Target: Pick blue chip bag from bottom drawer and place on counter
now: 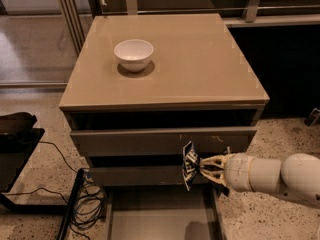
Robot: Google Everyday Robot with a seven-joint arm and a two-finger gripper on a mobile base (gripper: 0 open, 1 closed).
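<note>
Our hand (201, 167) pinches the bag (189, 165) by one edge, hanging above the open drawer (160, 216). We should lift straight up, clear the tabletop (205, 59) lip, and set down well apart from the bowl (133, 54).

The counter (200, 59) has a smooth, glossy taupe top that looks like laminate. The white bowl (133, 54) looks like glazed ceramic, smooth and a little shiny. The blue chip bag (189, 166) is crinkled foil. The gripper (201, 167), just in front of the drawer fronts, pinches it with pale fingers that look like plastic. The bottom drawer (160, 219) is flat matt grey inside. The floor (40, 134) looks like speckled stone.
</note>
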